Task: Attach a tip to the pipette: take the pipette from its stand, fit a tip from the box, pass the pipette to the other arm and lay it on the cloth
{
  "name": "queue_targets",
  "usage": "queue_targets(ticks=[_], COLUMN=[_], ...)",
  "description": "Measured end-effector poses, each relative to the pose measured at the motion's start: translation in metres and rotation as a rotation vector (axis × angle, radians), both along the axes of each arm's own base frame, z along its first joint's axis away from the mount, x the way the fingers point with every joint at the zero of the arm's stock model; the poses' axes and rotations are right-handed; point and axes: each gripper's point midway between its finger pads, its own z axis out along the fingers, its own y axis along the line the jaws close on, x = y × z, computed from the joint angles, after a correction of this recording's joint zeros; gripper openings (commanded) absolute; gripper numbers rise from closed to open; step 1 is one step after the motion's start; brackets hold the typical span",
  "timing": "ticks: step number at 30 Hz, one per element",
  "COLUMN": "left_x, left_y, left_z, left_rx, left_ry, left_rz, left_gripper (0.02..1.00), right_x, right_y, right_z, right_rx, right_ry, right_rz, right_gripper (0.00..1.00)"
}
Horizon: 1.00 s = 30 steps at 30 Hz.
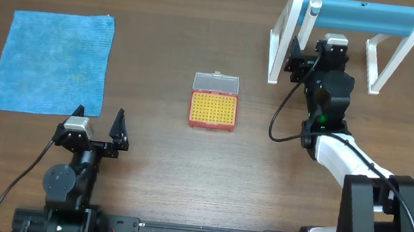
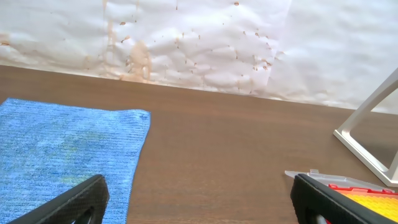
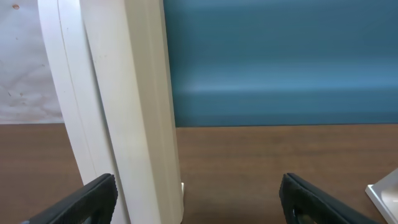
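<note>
The pipette [image 1: 317,3] hangs at the left end of the white-and-blue stand [image 1: 399,19] at the back right. My right gripper [image 1: 304,61] is open just in front of the pipette, which hangs between its fingers near the left one, with the blue panel [image 3: 280,56] behind. The orange tip box [image 1: 213,110] with yellow tips and an open clear lid sits mid-table. At the back left lies the blue cloth [image 1: 54,62]. Near its base, my left gripper [image 1: 99,127] is open and empty, with the cloth [image 2: 62,155] and the tip box [image 2: 357,194] ahead of it.
The brown table [image 1: 185,182] has bare room between the cloth, the tip box and the stand. A white papered wall [image 2: 205,43] runs along the far edge. A white foot of the stand [image 2: 373,140] reaches toward the box.
</note>
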Motion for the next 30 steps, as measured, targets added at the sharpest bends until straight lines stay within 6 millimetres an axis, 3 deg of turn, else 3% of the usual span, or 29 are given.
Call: queue_targets(ticks=[8, 10, 11, 12, 13, 16, 30], left_x=[0.000, 0.000, 0.000, 0.000, 0.000, 0.000, 0.000], left_y=[0.000, 0.000, 0.000, 0.000, 0.000, 0.000, 0.000], left_z=[0.000, 0.000, 0.000, 0.000, 0.000, 0.000, 0.000], left_rx=[0.000, 0.000, 0.000, 0.000, 0.000, 0.000, 0.000], left_ry=[0.000, 0.000, 0.000, 0.000, 0.000, 0.000, 0.000], left_rz=[0.000, 0.000, 0.000, 0.000, 0.000, 0.000, 0.000], left_gripper=[0.945, 0.945, 0.945, 0.945, 0.945, 0.945, 0.945], right_x=[0.018, 0.018, 0.018, 0.018, 0.018, 0.018, 0.012], right_y=[0.000, 0.000, 0.000, 0.000, 0.000, 0.001, 0.000], right_z=[-0.001, -0.001, -0.001, -0.001, 0.000, 0.000, 0.005], right_rx=[0.000, 0.000, 0.000, -0.002, 0.000, 0.000, 0.002], right_ry=[0.000, -0.001, -0.001, -0.001, -0.001, -0.003, 0.025], right_rz=[-0.003, -0.004, -0.003, -0.003, -0.003, -0.003, -0.003], right_gripper=[0.844, 0.803, 0.744, 0.522, 0.213, 0.082, 0.082])
